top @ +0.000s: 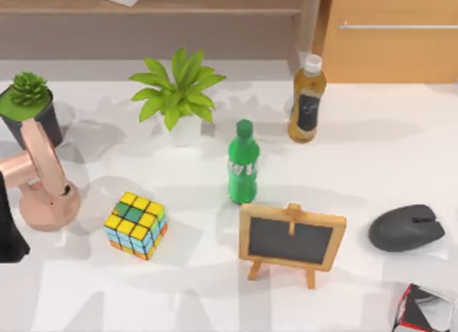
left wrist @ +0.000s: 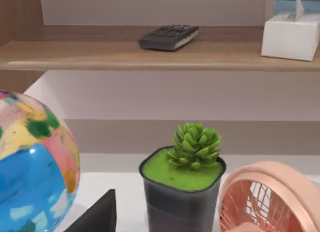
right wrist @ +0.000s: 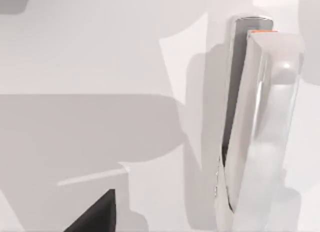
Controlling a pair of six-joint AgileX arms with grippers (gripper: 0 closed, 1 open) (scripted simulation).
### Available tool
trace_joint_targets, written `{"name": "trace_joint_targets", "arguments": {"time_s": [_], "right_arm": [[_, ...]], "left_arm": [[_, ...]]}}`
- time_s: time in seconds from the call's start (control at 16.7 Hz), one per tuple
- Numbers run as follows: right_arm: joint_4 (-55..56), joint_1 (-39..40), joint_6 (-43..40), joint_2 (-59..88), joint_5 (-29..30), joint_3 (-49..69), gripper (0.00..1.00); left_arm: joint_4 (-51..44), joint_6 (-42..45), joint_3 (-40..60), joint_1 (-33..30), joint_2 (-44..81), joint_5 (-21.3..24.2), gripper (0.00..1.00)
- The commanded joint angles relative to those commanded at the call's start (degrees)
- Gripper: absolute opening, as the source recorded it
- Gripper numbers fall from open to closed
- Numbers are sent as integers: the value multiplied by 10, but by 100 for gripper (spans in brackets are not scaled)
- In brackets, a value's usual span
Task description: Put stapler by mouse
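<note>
The right claw hangs over the white stapler [right wrist: 260, 127]; I cannot tell its grip. Next: grab it, carry to the mouse [top: 406, 227].

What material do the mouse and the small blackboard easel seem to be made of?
The mouse looks like matte dark grey plastic: smooth and rounded, without shine. The blackboard easel seems light wood, judging by its tan frame and legs, around a flat dark slate-like panel.

the stapler [right wrist: 260, 132] and the globe [left wrist: 30, 167] are each cut off by the frame edge.
</note>
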Motion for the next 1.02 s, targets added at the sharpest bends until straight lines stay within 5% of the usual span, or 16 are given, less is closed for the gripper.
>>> {"name": "trace_joint_targets", "arguments": {"time_s": [1.02], "right_arm": [[132,1,3,66,0,-70,100]], "left_arm": [[0,0,0,0,0,0,100]]}}
